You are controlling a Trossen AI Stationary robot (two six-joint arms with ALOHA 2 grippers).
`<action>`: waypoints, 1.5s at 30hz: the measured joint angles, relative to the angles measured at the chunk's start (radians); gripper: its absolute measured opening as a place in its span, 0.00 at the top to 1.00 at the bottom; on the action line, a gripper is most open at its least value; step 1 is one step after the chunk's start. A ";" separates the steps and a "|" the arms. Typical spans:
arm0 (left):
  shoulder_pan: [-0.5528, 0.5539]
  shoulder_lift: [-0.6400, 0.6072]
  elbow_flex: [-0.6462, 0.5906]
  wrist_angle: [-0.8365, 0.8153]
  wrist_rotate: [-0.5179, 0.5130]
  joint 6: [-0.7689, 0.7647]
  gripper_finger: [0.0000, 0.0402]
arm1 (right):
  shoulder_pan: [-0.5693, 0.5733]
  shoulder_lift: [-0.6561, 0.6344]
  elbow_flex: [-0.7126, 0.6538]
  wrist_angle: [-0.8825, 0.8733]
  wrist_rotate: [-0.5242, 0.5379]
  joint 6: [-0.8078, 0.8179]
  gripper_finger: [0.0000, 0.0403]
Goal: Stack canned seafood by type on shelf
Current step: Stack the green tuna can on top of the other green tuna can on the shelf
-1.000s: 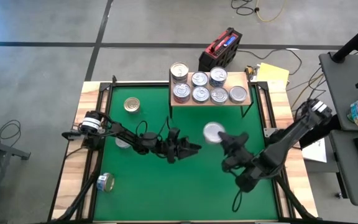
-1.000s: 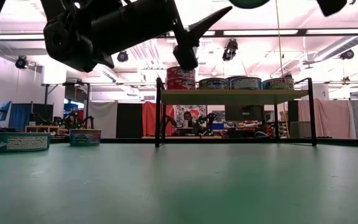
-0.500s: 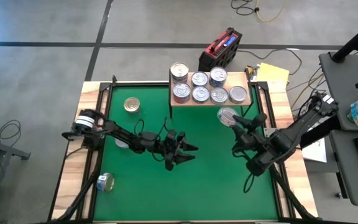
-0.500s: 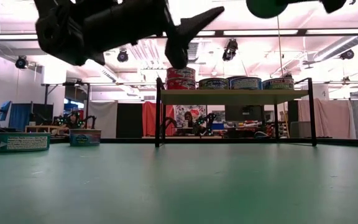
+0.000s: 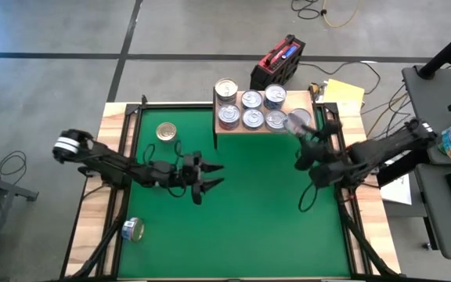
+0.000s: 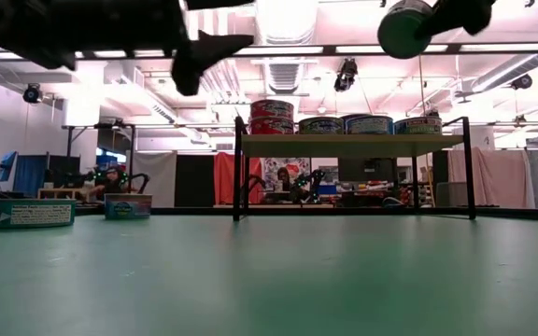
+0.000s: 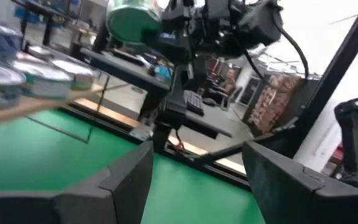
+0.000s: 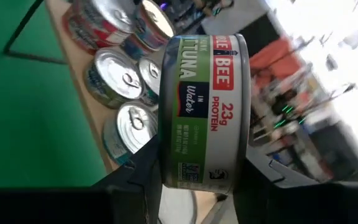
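A: What did the right gripper (image 5: pixel 307 138) hold at this moment?

B: Its fingers were closed on a green-labelled tuna can (image 8: pixel 204 109). The can was gripped on its flat faces, and it was roughly flat, though tilted. In the low view the can (image 6: pixel 405 26) hung in the air, clearly higher than the tops of the cans on the shelf.

A: And where was the shelf (image 5: pixel 249 129) from that gripper?

B: Just beside it, toward the far left. In the high view the held can (image 5: pixel 297 121) was over the right end of the board, about where the last can of the near row stood. The other shelf cans (image 5: pixel 245 106) filled two rows, with a red-labelled stack at the far left corner.

A: So what did the next move depend on?

B: In my judgement, on turning the can. It had to come from tilted to flat before it could sit on another can of its type. The right arm was clearly the nearer one for this.

A: And the left gripper (image 5: pixel 207 176)?

B: It was wide and held nothing, above the green mat (image 5: pixel 241 235) left of the middle, well apart from the shelf. A gold-topped can (image 5: pixel 166 131) and another can (image 5: pixel 133 229) were on the tabletop on the left side.
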 joint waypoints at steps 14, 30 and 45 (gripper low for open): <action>-0.008 -0.102 -0.055 -0.026 -0.054 0.084 0.43 | -0.128 -0.046 0.005 -0.048 -0.228 -0.106 0.67; -0.007 -0.104 -0.037 -0.050 -0.085 0.199 0.42 | -0.180 0.147 0.005 -0.327 -0.163 0.046 0.67; -0.007 -0.234 -0.039 -0.182 -0.107 0.282 0.42 | -0.374 0.179 0.010 -0.287 -0.225 -0.011 0.67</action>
